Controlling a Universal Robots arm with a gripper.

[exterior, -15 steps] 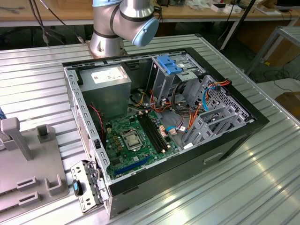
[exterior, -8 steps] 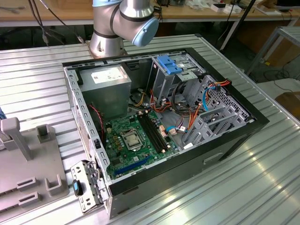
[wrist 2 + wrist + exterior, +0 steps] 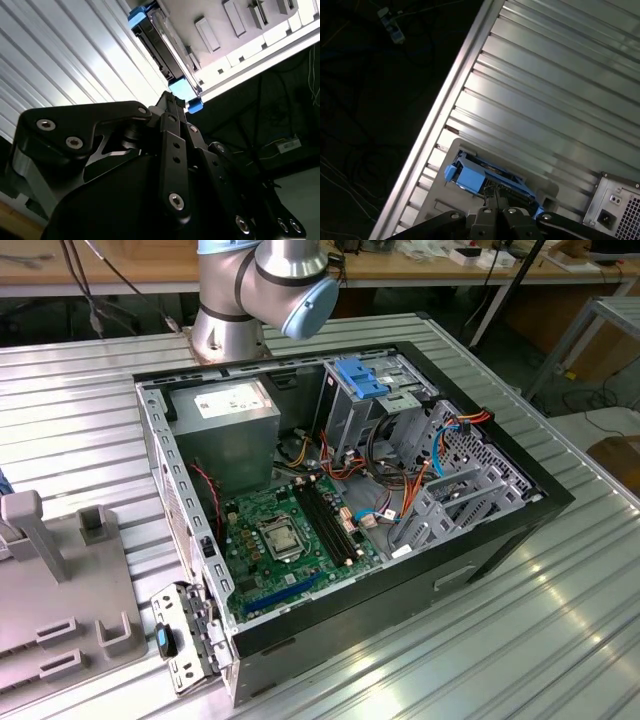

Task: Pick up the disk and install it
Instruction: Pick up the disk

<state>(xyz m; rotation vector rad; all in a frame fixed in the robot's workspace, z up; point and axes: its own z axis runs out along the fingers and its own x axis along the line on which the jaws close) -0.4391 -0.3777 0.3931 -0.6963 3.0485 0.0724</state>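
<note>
In the exterior view the case (image 3: 350, 630) lies open on its side on the table (image 3: 500, 640), bays facing up, likely so a drive can go in from above. The grey holder (image 3: 60, 600) sits beside it at the exterior view's left. The arm (image 3: 270, 280) rises behind the case.

In the second wrist view the disk (image 3: 157, 45) stands on edge in the holder (image 3: 220, 30), probably so that one narrow edge is offered for grasping. The hand (image 3: 172, 102) is well above that edge.

In the first wrist view the hand (image 3: 492, 200) hovers some way above the disk (image 3: 470, 177). It is shut and holds nothing. The disk is not yet installed.
</note>
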